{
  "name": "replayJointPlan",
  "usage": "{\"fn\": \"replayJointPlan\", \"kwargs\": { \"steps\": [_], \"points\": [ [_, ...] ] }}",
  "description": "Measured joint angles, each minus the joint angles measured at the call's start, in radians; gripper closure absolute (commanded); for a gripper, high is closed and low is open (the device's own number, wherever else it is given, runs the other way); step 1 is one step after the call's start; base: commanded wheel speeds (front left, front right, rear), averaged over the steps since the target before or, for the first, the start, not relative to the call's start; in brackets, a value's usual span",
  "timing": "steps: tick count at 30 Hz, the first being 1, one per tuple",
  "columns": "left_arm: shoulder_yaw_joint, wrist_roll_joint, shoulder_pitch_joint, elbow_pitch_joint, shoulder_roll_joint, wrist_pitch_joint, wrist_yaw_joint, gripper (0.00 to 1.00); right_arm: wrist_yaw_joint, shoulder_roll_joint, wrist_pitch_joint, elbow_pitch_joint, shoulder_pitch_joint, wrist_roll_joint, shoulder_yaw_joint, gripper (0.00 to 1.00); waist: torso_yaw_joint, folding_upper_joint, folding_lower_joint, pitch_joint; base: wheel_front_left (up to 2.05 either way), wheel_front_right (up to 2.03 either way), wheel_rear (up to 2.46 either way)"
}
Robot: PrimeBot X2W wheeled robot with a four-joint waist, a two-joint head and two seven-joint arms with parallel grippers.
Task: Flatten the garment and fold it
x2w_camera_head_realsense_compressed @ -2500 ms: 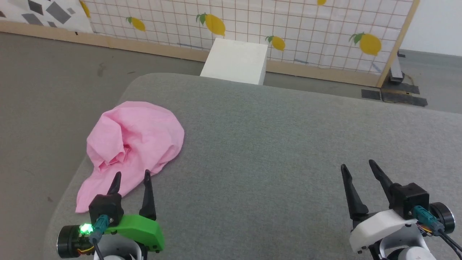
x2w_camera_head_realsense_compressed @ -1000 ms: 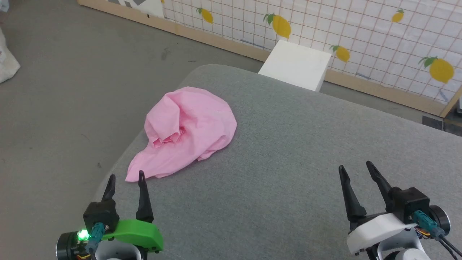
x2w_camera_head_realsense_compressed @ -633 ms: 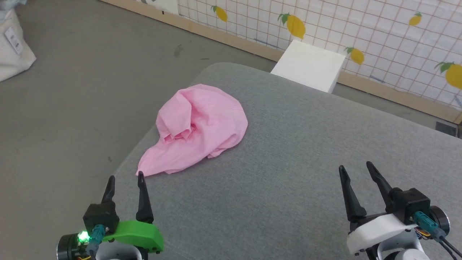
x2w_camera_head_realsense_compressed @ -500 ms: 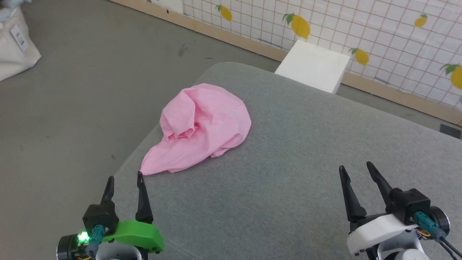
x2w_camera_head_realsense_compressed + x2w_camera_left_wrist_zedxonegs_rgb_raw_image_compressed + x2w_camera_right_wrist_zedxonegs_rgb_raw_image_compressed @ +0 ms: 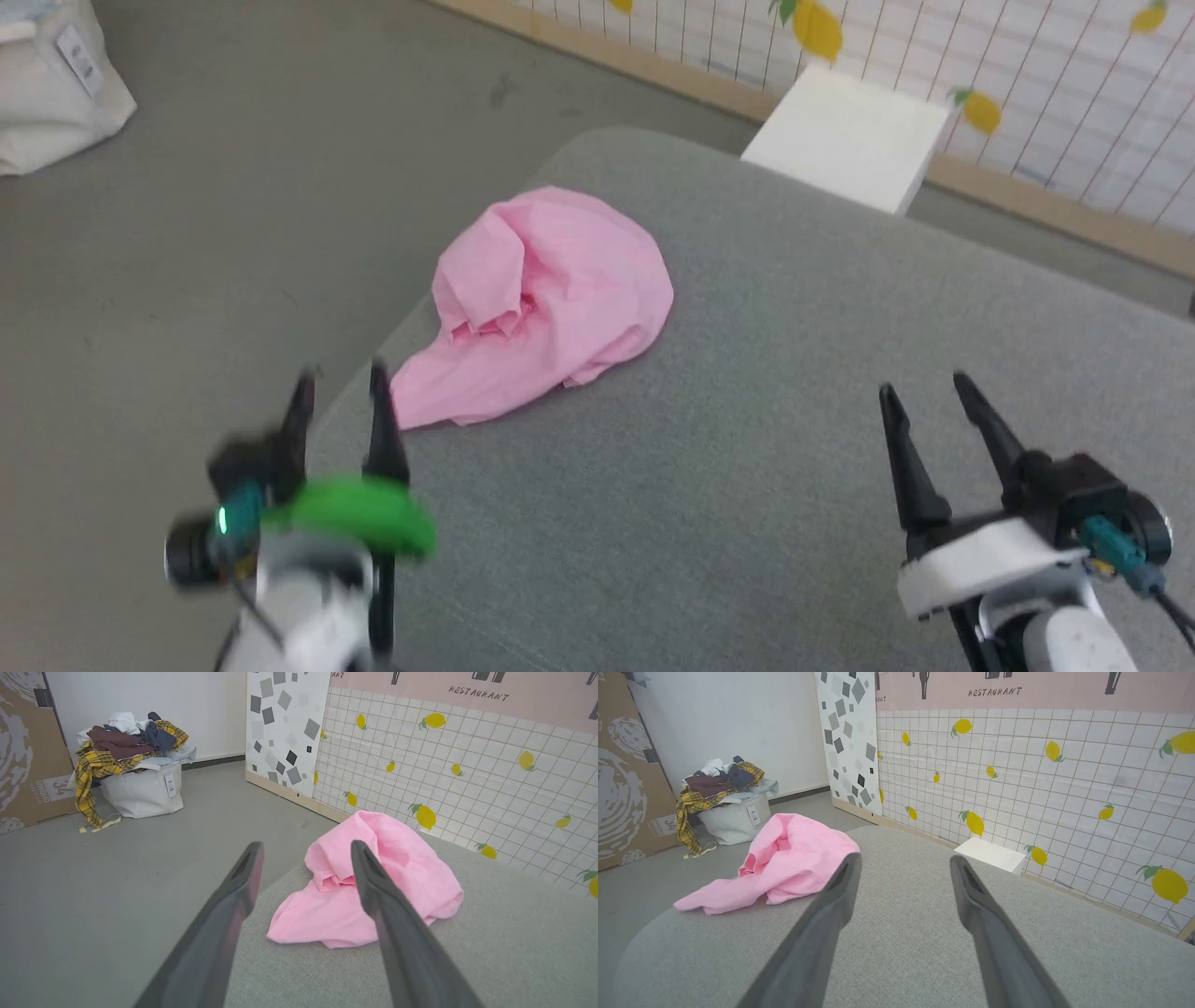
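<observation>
My left tool [image 5: 341, 373] hangs over the near left corner of the grey counter [image 5: 747, 448]. Its two dark fingers are spread apart with nothing between them, and in the head view it is smeared by blur. My right tool [image 5: 922, 385] hovers over the near right part of the counter, likewise spread wide and empty, well apart from the garment [image 5: 551, 289].

The garment lies in a crumpled pink heap near the counter's left edge, closer to the far rounded corner than to me. A flatter tongue of cloth runs out of the heap toward me and ends just beside the tip of my left tool's inner finger. I cannot tell whether they touch. In the left wrist view the heap sits straight ahead, partly behind one finger, with a bunched fold near its middle.

Past the counter's far edge a white box [image 5: 845, 140] stands on the grey floor [image 5: 233, 205], before a lemon-print panel [image 5: 1055, 84]. A pale bag [image 5: 140, 794] heaped with clothes stands on the floor off to my left.
</observation>
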Motion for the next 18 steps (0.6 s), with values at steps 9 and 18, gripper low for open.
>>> {"fn": "replayJointPlan", "kwargs": {
  "steps": [9, 18],
  "points": [
    [0.013, -0.148, -0.422, 0.147, 0.005, 0.251, -0.045, 0.00, 0.000, 0.001, 0.018, -0.067, -0.100, -0.051, 0.005, 0.00, -0.035, 0.0000, 0.0001, 0.157, 0.00, 0.00, 0.00],
    [0.053, -0.277, -0.623, 0.317, 0.040, 0.587, -0.033, 0.00, 0.000, -0.006, -0.005, -0.072, -0.214, -0.045, 0.022, 0.00, -0.153, 0.0000, 0.0003, 0.362, 0.00, 0.00, 0.00]
  ]
}}
